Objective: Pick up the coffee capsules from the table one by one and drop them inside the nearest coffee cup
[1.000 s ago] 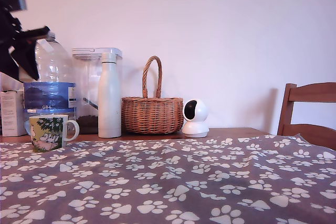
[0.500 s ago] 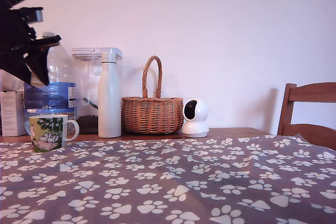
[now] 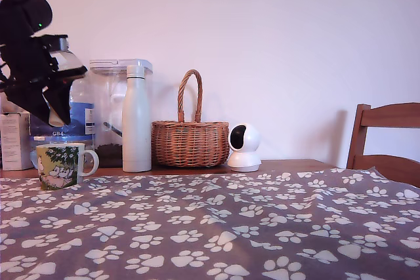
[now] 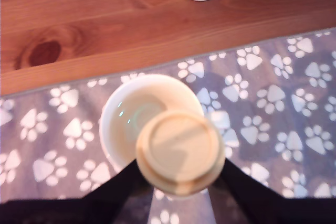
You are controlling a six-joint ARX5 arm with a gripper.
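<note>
Between the dark fingers [image 4: 113, 190] of my gripper [image 4: 180, 182] I see a round, cream-coloured coffee capsule [image 4: 180, 151], its flat ridged face toward the wrist camera; the jaws are closed against its sides and grip it. Directly beneath it lies the open mouth of the coffee cup [image 4: 128, 116], glazed cream inside, the capsule overlapping its rim. From the exterior view the gripper [image 3: 46, 100] hangs above the cup [image 3: 60, 166], which stands at the far left on the paw-print cloth [image 3: 262, 227] near the bare wooden table [image 4: 105, 30] edge. Behind it are a water jug [image 3: 75, 106] and a tall white bottle [image 3: 136, 119]; rightward stand a woven wicker basket [image 3: 190, 137] and a small white camera [image 3: 244, 147].
</note>
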